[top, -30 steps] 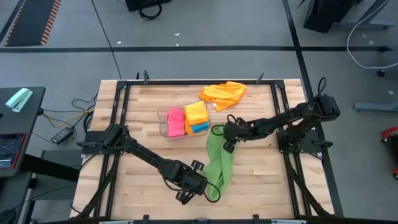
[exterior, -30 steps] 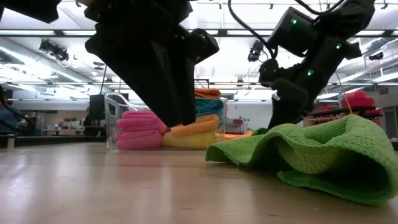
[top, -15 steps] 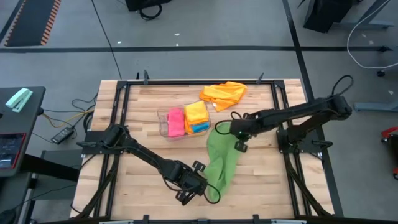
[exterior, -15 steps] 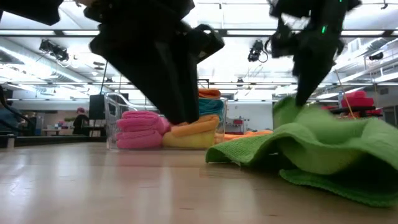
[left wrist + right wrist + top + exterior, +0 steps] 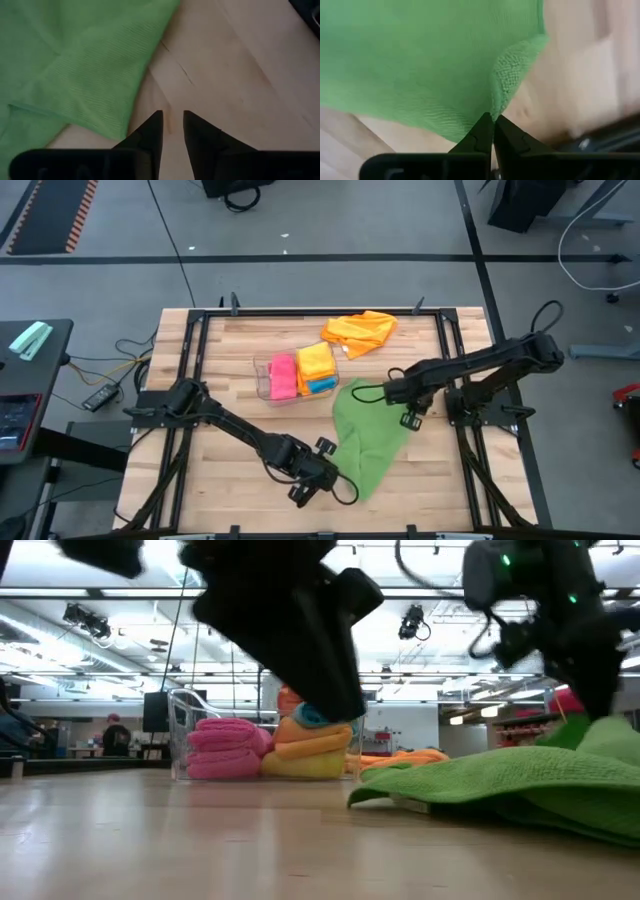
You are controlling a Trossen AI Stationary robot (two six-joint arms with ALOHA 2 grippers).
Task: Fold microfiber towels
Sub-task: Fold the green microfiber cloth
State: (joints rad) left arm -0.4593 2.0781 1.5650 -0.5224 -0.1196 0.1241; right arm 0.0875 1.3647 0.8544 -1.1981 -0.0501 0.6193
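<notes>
Green microfiber towel (image 5: 368, 438): lies spread and rumpled on the wooden worktop (image 5: 230, 360), toward its near right part, between the two arms, just beside the clear plastic bin (image 5: 262, 370). Right tool (image 5: 410, 417): at the towel's right edge, its fingers pressed together and pinching a corner of the green cloth, as the right wrist view shows, where the fingertips (image 5: 485, 131) meet on the thick hem. Left tool (image 5: 322, 485): low over the worktop at the towel's near left edge; in the left wrist view its fingers (image 5: 152, 131) stand a narrow gap apart over bare wood, with the green cloth just beside them and nothing visibly between them. Bin contents: a stack of folded pink towels and a stack of folded yellow, orange and blue towels (image 5: 322, 386), set side by side; in the low view the pink stack (image 5: 228, 748) shows through the clear wall. Orange towel (image 5: 359, 331): unfolded, bunched in a heap at the far side of the worktop, beyond the bin and well apart from both tools. Room behind: a person (image 5: 113, 730) stands far off in the low view.
</notes>
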